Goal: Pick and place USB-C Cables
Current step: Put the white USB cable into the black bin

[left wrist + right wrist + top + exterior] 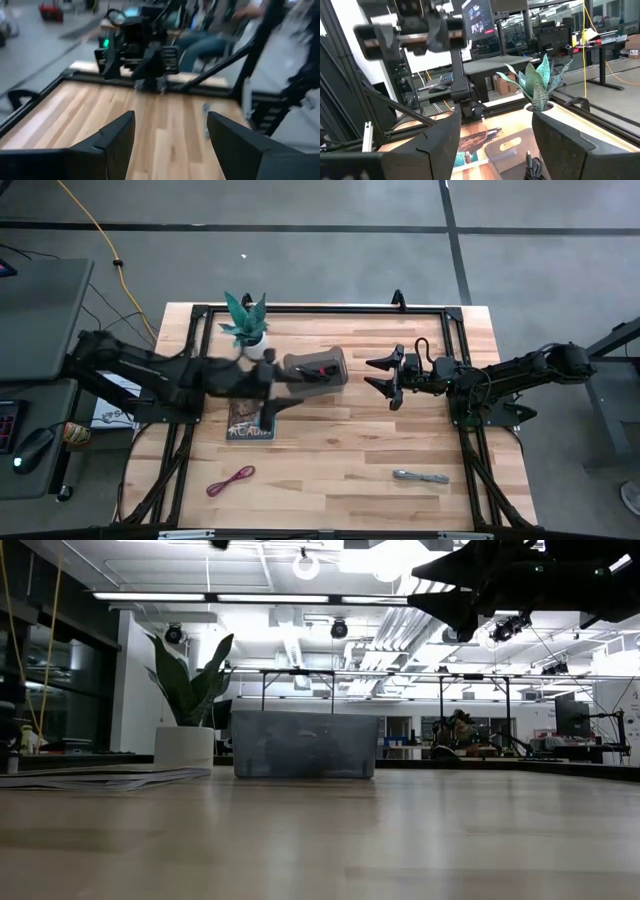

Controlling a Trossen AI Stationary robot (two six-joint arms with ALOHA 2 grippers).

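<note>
2 cables loose on the worktop, both claws open and empty.

Dark red cable (231, 479) lies lower left of the high view; silver-grey cable (421, 476) lower right, well apart. A black cable (534, 166) sits in the grey bin (318, 367) at centre, beside the potted plant (246, 323). Book (252, 423) lies below the bin, partly under the left arm. Left claw (283, 387) hangs over the bin's left side, fingers spread. Right claw (386, 376) is just right of the bin, fingers spread, holding nothing. Worktop (340, 460) is light wood.
</note>
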